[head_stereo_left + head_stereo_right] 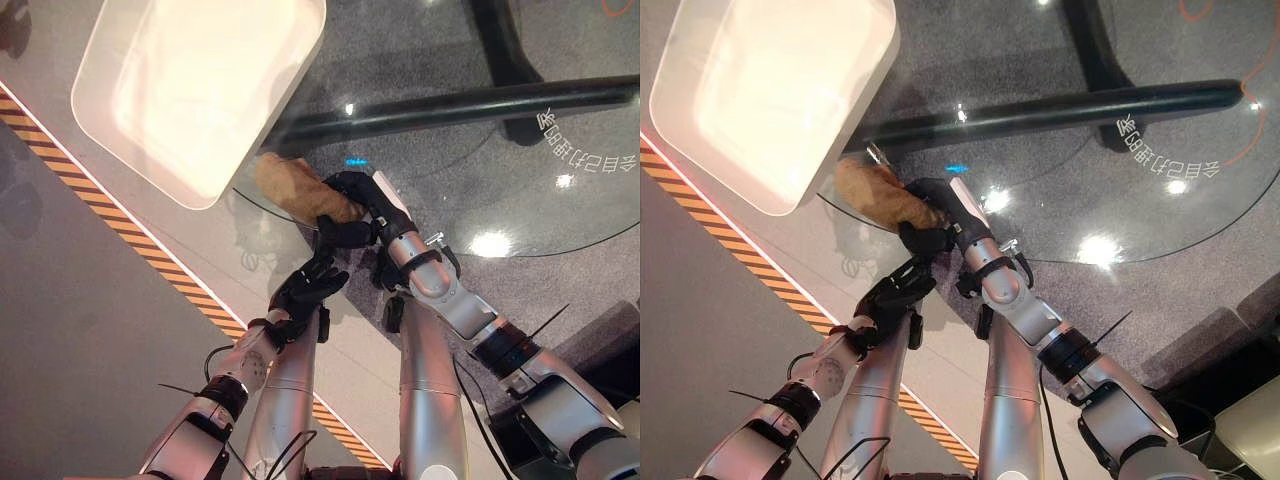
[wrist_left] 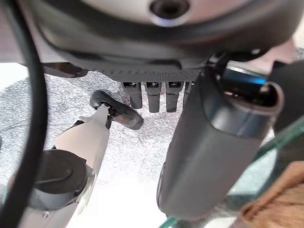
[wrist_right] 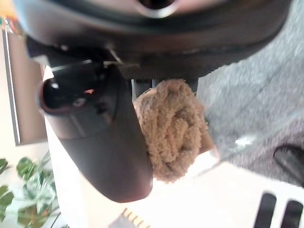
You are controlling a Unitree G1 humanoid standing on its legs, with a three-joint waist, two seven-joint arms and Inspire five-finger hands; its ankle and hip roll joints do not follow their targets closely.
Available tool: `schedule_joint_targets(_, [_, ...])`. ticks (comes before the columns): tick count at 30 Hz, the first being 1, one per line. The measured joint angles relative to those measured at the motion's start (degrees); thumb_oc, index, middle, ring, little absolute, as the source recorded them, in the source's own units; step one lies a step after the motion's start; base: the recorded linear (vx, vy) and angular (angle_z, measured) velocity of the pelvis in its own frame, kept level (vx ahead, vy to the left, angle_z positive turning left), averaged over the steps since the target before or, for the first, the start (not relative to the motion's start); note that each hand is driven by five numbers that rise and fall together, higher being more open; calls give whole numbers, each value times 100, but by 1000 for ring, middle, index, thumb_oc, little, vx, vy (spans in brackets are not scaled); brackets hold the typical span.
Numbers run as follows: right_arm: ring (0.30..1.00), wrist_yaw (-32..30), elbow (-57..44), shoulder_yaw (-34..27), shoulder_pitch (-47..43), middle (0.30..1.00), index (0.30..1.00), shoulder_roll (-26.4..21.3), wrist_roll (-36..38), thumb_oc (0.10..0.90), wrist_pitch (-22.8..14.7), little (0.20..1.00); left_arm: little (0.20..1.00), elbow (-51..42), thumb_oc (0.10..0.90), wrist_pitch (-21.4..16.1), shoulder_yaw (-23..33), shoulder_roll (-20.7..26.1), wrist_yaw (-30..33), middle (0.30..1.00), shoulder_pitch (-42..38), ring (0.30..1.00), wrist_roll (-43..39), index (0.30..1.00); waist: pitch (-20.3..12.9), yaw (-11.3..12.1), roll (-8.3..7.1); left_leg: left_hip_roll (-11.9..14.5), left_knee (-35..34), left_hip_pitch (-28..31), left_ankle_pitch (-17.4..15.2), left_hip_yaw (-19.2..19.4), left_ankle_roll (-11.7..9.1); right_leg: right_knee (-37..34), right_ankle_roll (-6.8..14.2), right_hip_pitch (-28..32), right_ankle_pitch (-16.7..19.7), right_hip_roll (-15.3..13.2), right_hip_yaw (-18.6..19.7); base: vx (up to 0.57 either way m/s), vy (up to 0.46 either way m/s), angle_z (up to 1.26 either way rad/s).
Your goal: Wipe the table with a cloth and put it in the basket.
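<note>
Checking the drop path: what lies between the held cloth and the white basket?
Nothing: the tan fuzzy cloth in the right hand nearly meets the white basket rim, left eye view.

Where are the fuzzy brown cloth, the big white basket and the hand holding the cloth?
cloth (image 1: 290,190), left eye view, its bare fuzzy middle
basket (image 1: 130,150), left eye view, its near rim
right hand (image 1: 362,205), left eye view, its dark back

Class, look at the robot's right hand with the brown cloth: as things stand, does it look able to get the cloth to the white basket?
Probably yes. The right hand grips the cloth at the glass table's edge, beside the basket's rim; nothing lies between.
</note>
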Motion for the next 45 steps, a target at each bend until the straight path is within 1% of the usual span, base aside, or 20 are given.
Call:
schedule_joint_targets(3, [300,-72,15,-136,41,300,300,-54,21,100,-5,200,900,-14,800,21,-7,-7,4,900,2,900,-12,900,-3,-15,-2,-2,35,7,4,-3,1,28,-9,10,6,1,4,-33,-16,0])
schedule_joint_targets(5, [300,-72,18,-286,111,300,300,-75,290,100,-5,200,900,-22,800,26,15,7,5,900,16,900,-38,900,0,0,-3,9,46,26,-40,-8,-43,39,-14,45,18,9,2,-54,-38,-1])
schedule_joint_targets(7, [300,-70,9,-409,218,300,300,-59,501,100,-17,200,900,-17,800,44,5,12,-18,900,34,900,-120,900,-3,-19,-4,13,27,61,-71,-13,-32,10,-18,69,22,18,9,-9,-56,-2])
schedule_joint_targets(9, [300,-66,5,-469,324,300,300,-53,592,100,-16,200,900,-17,800,71,38,27,-64,900,61,900,-261,900,4,-25,-6,19,16,117,-125,-18,-105,10,-14,111,23,21,18,-15,-58,-1])
schedule_joint_targets(10, [300,-57,-7,-453,478,300,300,-49,671,100,-14,200,900,-56,800,163,170,18,-224,900,172,900,-500,900,5,-52,-15,24,26,189,-54,-6,-54,3,-9,193,44,25,9,8,-48,-1])
schedule_joint_targets(12, [300,-37,-25,-461,573,300,300,-46,677,100,-13,200,900,-112,800,206,204,50,-371,900,306,900,-612,900,5,-48,-16,35,-9,310,-114,-6,-57,-46,-8,319,40,42,8,-46,-55,-2])
schedule_joint_targets(13, [300,-19,-66,-456,730,300,300,-49,676,100,-11,200,900,-162,800,220,235,65,-511,900,425,900,-692,900,3,-72,-26,40,-42,400,-40,13,-43,-90,-9,407,52,48,8,-82,-37,-3])
schedule_joint_targets(14, [300,-7,-98,-463,756,300,300,-55,676,100,-11,200,900,-193,800,223,268,75,-586,900,505,900,-746,900,2,-62,-27,44,-67,431,-42,13,-39,-97,-5,450,49,54,3,-75,-29,-2])
schedule_joint_targets(16, [300,37,-148,-467,958,300,300,-57,675,100,-8,200,900,-293,800,284,413,66,-724,900,693,900,-821,900,2,-133,-35,43,-46,579,-130,-2,-26,-118,12,598,29,53,11,-22,-20,-1])
schedule_joint_targets(18, [300,93,-285,-541,1094,300,300,-66,673,100,5,200,900,-312,800,341,528,107,-844,900,835,900,-939,900,-1,-168,-39,42,-63,689,-49,3,-7,-134,14,703,27,53,14,-75,-51,-2])
schedule_joint_targets(20, [300,114,-517,-683,1267,300,300,-77,673,100,5,200,900,-299,800,369,640,147,-963,900,924,900,-1064,900,0,-163,-39,47,-165,753,-73,2,-31,-179,7,738,34,59,19,-33,-45,-1])
schedule_joint_targets(23, [300,129,-523,-753,1310,300,300,-80,677,100,14,200,900,-298,800,414,756,197,-1116,900,1037,900,-1153,900,2,-162,-39,54,-168,820,-39,12,-37,-181,-2,803,49,66,15,-24,-42,0])
schedule_joint_targets(27, [300,150,-544,-888,1548,300,300,-73,744,100,26,200,900,-536,800,520,808,263,-1450,900,1516,900,-1261,900,7,-141,-42,67,-352,1331,-65,5,-37,-316,1,1283,37,83,9,-19,-48,0])
schedule_joint_targets(29, [300,153,-558,-993,1625,300,300,-47,807,100,25,200,900,-706,800,570,803,278,-1512,900,1676,900,-1270,900,7,-136,-42,67,-362,1436,-73,3,-31,-333,8,1393,32,85,12,-3,-16,0])
schedule_joint_targets(32, [300,153,-558,-1088,1688,300,300,-51,890,100,26,200,900,-833,800,614,813,279,-1562,900,1755,900,-1277,900,8,-126,-40,66,-408,1532,-71,8,-34,-356,9,1475,32,84,13,0,-23,0])
schedule_joint_targets(37, [300,154,-560,-1128,1981,300,300,-53,898,100,21,200,900,-1037,800,788,838,284,-1640,900,1820,900,-1508,900,9,8,-38,74,-550,1927,-70,15,-37,-441,14,1839,27,96,13,0,0,0])
schedule_joint_targets(40, [300,164,-624,-1151,2110,300,300,-44,898,100,21,200,900,-1388,800,843,939,289,-1797,900,1984,900,-1711,900,11,19,-35,83,-585,2072,-73,16,-33,-502,20,1993,23,110,12,13,-35,-1])
schedule_joint_targets(45, [300,163,-793,-1314,2375,300,300,-39,1109,100,-99,200,900,-1466,800,1079,1057,306,-1915,900,2044,900,-1839,900,12,20,-35,83,-640,2414,-89,16,-5,-591,41,2352,10,117,11,14,-23,0])
